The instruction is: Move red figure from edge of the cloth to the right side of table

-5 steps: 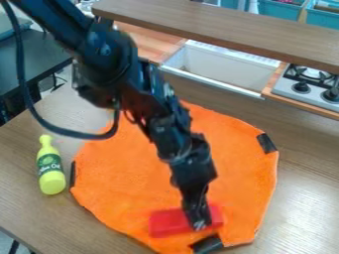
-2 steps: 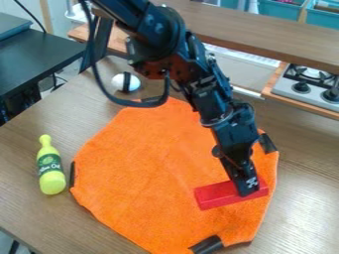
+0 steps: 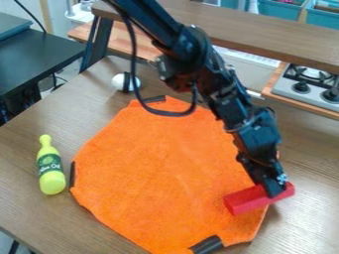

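A: What do the fingers have hold of now?

B: The red figure. They look closed in on its far half, kept apart only by its width, and it has travelled along with them

A: And where has that brought it?

B: To the right-hand edge of the cloth. A second ago it was down by the cloth's lower edge, near the dark strip. Now its right end reaches past the cloth, over the tabletop, while its left end is still above the orange. Whether any of it touches down, the view cannot tell

A: So is the task nearly done?

B: Well along, by the look of it, though not finished. The carry seems to be in hand, and the red figure probably needs a little more travel to the right, then lowering and letting go. Released here, it might settle half on the cloth and tip, or drag the edge

A: What about the rest?

B: The arm slants in over the cloth's upper right and has swung rightward with its load. The yellow bottle stands left of the cloth, just where it was. The white ball sits beyond the cloth's upper left, away from the path
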Controlling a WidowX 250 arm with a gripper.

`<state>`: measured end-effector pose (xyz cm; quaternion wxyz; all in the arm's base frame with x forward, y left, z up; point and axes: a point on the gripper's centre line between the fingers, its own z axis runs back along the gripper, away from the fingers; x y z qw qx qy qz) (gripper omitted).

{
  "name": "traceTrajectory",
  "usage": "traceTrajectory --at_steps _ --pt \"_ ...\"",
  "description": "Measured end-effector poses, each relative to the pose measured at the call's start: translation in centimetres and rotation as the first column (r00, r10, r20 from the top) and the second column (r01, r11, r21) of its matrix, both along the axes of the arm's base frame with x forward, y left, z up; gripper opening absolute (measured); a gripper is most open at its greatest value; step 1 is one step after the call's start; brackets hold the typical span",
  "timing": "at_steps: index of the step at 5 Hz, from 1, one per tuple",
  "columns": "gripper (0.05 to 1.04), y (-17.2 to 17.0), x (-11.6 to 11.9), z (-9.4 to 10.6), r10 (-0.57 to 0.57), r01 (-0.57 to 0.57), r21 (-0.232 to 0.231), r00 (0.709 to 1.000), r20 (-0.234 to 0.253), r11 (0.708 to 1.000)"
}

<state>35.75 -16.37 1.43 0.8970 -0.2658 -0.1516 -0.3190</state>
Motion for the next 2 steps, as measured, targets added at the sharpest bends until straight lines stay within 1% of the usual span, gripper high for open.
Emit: traceTrajectory --at_steps 1,2 --pt "0.499 -2.4 0.3 -1.2 -0.002 0.002 -0.008 1.000 -0.029 1.000" --pt "0.499 -4.3 0.9 -1.0 0.005 -0.007 -0.025 0.999 -0.041 1.000"
